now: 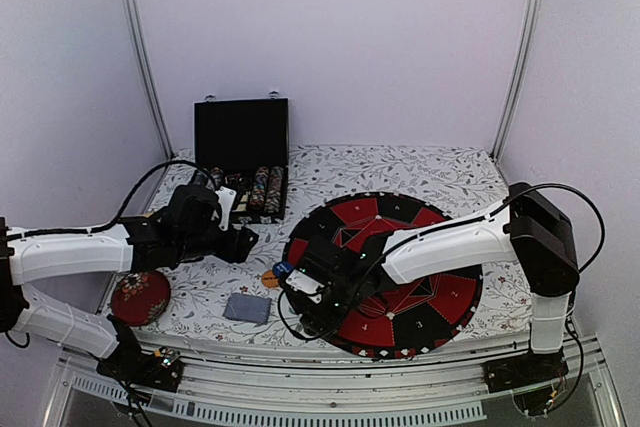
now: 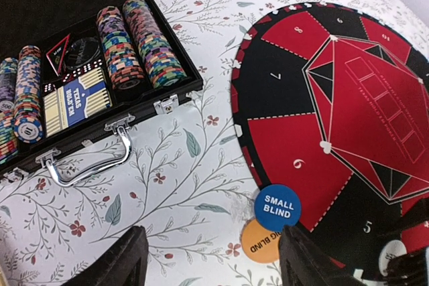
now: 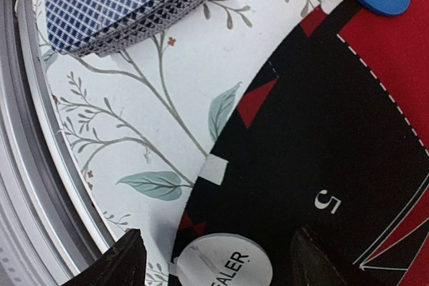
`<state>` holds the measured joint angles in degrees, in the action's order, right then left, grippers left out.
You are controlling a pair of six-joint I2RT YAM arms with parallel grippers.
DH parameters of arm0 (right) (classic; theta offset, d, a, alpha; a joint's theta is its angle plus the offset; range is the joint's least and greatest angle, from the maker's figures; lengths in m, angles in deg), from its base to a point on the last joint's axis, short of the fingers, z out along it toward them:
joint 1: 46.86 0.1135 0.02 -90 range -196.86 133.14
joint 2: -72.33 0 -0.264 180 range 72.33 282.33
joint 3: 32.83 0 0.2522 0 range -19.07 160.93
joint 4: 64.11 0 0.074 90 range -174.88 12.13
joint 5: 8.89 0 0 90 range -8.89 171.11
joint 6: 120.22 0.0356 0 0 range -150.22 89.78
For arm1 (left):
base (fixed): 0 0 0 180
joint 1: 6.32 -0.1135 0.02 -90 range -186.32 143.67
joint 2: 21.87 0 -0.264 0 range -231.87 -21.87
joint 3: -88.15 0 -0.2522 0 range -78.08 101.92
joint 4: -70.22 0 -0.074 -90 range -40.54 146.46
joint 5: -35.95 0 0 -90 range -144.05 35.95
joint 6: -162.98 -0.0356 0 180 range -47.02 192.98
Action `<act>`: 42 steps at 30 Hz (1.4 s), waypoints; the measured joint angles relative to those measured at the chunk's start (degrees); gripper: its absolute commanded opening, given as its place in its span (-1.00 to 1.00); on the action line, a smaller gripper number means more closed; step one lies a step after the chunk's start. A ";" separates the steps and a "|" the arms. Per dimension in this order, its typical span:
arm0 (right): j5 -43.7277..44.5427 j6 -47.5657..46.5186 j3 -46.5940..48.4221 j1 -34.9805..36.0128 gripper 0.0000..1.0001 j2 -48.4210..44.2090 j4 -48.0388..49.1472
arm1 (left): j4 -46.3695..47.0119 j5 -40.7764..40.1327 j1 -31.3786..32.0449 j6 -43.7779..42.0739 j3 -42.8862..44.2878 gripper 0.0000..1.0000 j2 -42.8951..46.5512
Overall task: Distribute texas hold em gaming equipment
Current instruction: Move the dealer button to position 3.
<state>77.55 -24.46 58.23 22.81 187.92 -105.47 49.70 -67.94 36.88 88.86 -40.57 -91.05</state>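
Note:
A blue SMALL BLIND button lies at the mat's left edge, overlapping an orange BIG BLIND button on the cloth. My left gripper hovers open over the cloth just left of them, nothing between its fingers. The white DEALER button lies flat on the rim of the red-and-black mat, between the spread fingers of my open right gripper. A deck of blue-and-white-backed cards rests on the cloth near the front edge. Rows of striped chips stay in the open case.
The black chip case stands open at the back left, its metal handle facing me. A round red cushion-like thing sits at the front left. The table's metal front rail runs close beside the right gripper.

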 measured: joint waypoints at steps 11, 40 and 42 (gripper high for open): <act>6.80 1.99 -0.11 1.16 -0.12 0.00 -2.93 | -0.22 0.24 0.00 -0.46 0.00 0.39 -0.96; 11.74 29.14 -24.96 -3.15 -0.22 -20.09 -8.55 | -1.07 0.20 0.00 -2.38 0.11 0.40 -1.99; 11.87 30.88 -26.05 -3.82 -0.22 -21.20 -9.35 | -1.14 0.20 0.00 -2.49 0.35 0.40 -2.38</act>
<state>89.42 6.42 32.17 18.98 166.72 -114.82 48.56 -67.75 36.88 86.37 -40.22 -93.44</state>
